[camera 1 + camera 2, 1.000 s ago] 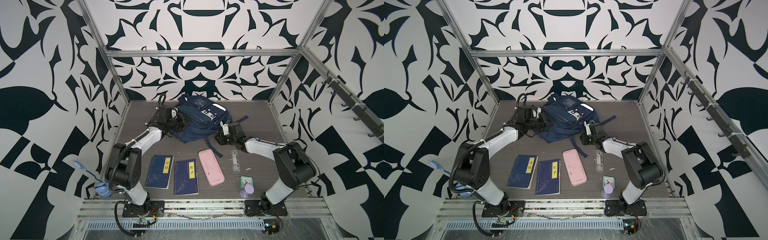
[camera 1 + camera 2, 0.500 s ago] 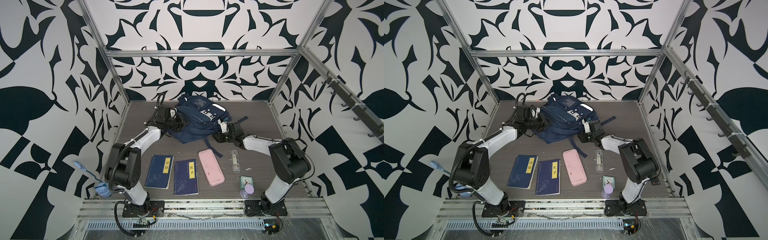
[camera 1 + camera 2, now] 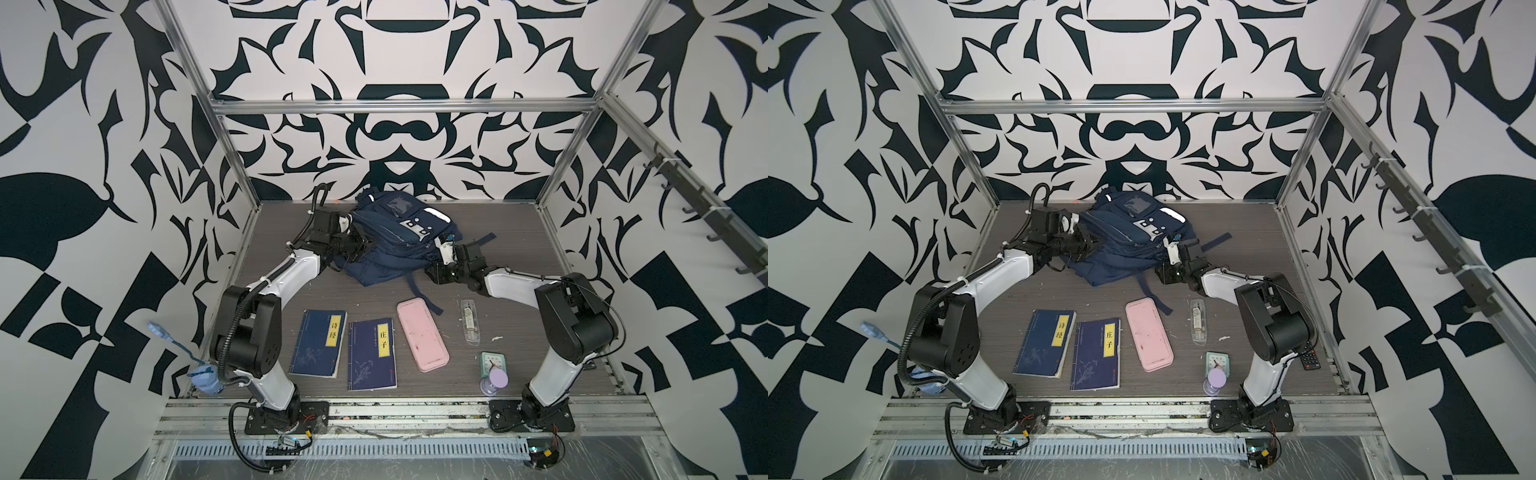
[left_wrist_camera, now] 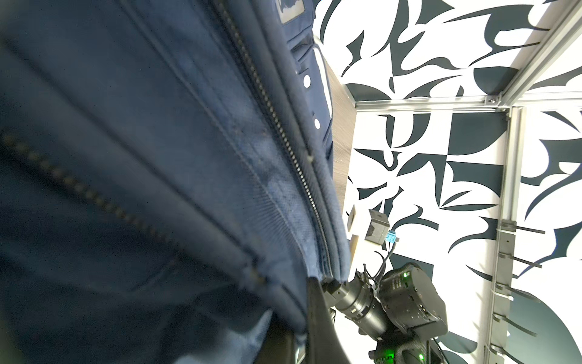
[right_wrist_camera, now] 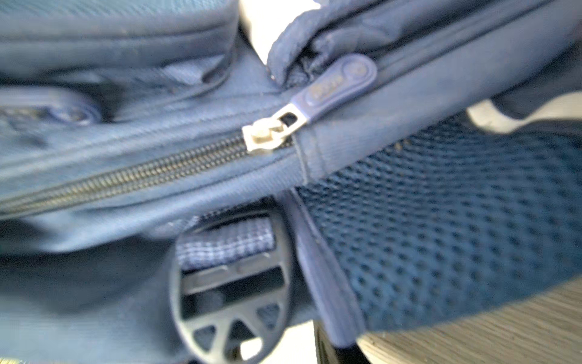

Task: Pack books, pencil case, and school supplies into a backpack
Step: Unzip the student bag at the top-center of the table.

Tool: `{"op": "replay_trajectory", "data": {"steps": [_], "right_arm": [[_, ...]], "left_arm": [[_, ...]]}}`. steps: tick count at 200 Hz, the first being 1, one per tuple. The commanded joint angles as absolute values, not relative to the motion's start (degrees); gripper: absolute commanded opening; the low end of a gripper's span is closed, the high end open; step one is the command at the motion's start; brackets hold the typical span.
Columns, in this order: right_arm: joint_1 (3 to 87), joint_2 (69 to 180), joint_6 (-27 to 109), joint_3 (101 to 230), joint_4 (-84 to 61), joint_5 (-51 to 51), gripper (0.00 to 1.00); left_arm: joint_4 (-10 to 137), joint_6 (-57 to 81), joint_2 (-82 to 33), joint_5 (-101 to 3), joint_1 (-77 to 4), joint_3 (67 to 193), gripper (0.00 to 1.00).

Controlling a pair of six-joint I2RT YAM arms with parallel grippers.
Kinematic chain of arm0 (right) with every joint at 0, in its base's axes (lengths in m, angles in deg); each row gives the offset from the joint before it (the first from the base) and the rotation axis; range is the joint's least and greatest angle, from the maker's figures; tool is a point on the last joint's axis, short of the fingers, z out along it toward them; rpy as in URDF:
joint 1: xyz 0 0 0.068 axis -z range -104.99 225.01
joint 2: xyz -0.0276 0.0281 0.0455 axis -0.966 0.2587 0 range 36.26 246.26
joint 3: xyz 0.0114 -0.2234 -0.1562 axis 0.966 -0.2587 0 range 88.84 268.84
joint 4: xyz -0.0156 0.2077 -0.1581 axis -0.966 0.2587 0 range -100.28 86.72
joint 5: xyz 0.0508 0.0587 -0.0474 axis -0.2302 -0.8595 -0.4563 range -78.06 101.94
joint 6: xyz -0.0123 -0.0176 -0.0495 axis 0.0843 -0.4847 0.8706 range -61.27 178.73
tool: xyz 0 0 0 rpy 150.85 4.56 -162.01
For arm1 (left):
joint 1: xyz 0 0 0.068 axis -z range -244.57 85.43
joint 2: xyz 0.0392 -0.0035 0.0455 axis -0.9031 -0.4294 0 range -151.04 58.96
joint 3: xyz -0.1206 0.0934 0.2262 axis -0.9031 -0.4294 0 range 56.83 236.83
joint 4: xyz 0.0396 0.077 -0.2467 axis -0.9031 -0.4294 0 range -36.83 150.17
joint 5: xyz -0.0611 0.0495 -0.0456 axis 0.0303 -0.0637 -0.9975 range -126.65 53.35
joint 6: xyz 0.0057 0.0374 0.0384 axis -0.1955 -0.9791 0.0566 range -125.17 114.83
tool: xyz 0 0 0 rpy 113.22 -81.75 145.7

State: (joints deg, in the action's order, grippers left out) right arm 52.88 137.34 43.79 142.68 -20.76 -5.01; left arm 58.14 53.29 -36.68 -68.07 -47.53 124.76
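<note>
Dark wood-grain tabletop (image 3: 519,249) fills the floor of a booth with black-and-white patterned walls. Nearest the front edge stand a mint-green clock (image 3: 492,363) and a purple hourglass-shaped thing (image 3: 495,380). Level with them lie the two books (image 3: 319,349) side by side, with the pink pencil case (image 3: 422,334) just beside them. The school supplies (image 3: 469,322), in their clear packet, lie a little farther back. All of these are out on the table, well apart from the bag, so nothing is packed. Farther back the backpack (image 3: 395,245) lies near the rear wall with an arm at each side. The left gripper (image 3: 360,243) is closed on the fabric of the backpack's side, apparently holding it steady. The right gripper (image 3: 444,249) sits against the opposite side. Its wrist camera looks straight at a zipper pull (image 5: 333,85), with the teeth beside it meshed, but its fingers are out of sight, so I cannot tell whether they are apart or together. Opening the bag looks like the step in hand, and every item is left to load.
</note>
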Motion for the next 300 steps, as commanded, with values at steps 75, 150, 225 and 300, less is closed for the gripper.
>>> {"op": "replay_trajectory", "data": {"steps": [75, 150, 225, 300], "right_arm": [[53.4, 139.8, 45.6, 147.7, -20.0, -6.8, 0.44], [53.3, 137.8, 45.2, 146.6, -19.5, -5.8, 0.48], [53.4, 133.5, 45.6, 145.1, -18.4, -5.6, 0.41], [53.3, 137.6, 45.9, 147.8, -18.5, -8.0, 0.37]], "left_arm": [[60.8, 52.3, -36.2, -69.7, -48.0, 127.1, 0.0], [60.7, 52.6, -36.8, -69.4, -48.0, 127.5, 0.0], [60.3, 52.2, -37.1, -69.3, -48.0, 128.0, 0.0], [59.6, 52.0, -37.2, -69.3, -48.0, 128.7, 0.0]]}}
